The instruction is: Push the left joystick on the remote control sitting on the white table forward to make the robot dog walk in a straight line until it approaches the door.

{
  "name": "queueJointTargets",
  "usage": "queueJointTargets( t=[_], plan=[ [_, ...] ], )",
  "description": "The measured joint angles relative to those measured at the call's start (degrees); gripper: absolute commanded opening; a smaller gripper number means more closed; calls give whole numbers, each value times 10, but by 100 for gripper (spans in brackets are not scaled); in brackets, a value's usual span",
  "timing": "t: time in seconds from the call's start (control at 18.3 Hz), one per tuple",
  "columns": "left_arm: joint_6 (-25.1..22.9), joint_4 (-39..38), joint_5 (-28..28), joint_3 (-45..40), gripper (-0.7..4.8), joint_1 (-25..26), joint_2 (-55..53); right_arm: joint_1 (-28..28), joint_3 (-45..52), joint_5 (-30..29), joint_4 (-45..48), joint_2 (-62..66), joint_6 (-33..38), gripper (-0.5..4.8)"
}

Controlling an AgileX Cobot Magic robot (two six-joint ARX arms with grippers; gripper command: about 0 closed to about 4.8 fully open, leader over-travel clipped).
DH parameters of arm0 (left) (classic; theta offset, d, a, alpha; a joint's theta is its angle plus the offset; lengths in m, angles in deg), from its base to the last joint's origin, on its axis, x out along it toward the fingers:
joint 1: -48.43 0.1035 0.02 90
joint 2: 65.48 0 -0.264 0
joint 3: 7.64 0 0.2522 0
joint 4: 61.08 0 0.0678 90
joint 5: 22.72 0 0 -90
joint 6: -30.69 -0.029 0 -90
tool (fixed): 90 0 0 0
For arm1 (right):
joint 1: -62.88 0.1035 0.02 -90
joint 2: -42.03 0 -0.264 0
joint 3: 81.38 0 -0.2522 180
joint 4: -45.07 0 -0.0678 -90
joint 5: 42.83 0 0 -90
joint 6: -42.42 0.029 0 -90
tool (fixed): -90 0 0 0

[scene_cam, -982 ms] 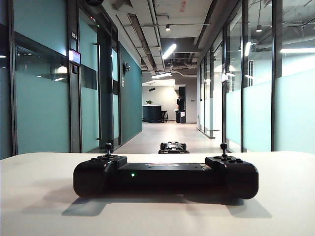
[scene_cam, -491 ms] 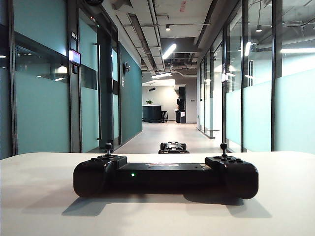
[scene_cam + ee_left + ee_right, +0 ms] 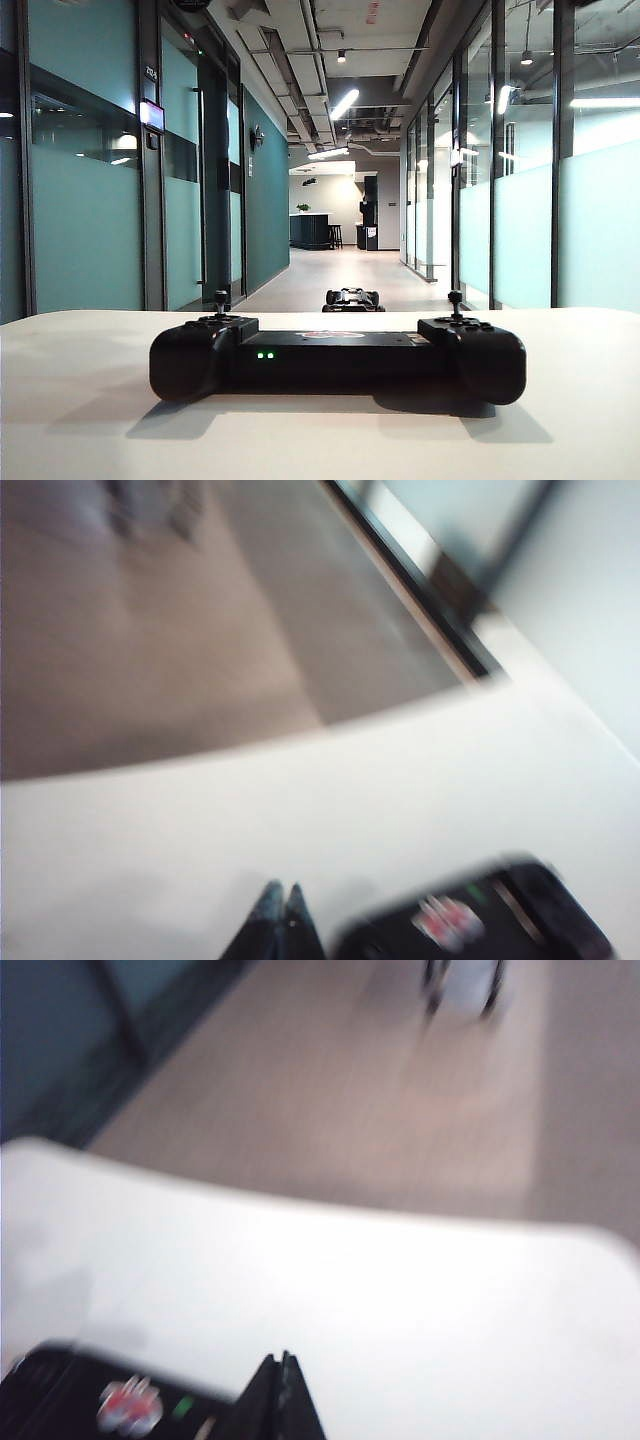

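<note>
The exterior camera sits low at tabletop (image 3: 90, 420) level, facing down the corridor past the remote control (image 3: 337, 357); both blurred wrist cameras look steeply down, sharing that controller and tabletop

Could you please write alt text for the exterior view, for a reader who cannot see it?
A wide black remote control lies on a white table, two green lights lit on its front and a small thumbstick standing at each end, the left joystick untouched. Beyond the table edge, a small dark robot dog sits in a glass-walled corridor. No pincer shows.
</note>
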State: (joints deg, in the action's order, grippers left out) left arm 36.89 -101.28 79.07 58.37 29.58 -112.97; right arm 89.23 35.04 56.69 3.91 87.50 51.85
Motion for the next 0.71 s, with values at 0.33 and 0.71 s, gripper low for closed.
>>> queueJointTargets(
  t=[0.33, 0.71],
  plan=[
    [-4, -26, 79, 20, -5, -58, -58, 87, -41, 5, -104, 86, 61, -4],
    [-8, -42, 58, 20, -5, -88, -87, 151, -46, -24, -172, 199, 128, 269]
  ],
)
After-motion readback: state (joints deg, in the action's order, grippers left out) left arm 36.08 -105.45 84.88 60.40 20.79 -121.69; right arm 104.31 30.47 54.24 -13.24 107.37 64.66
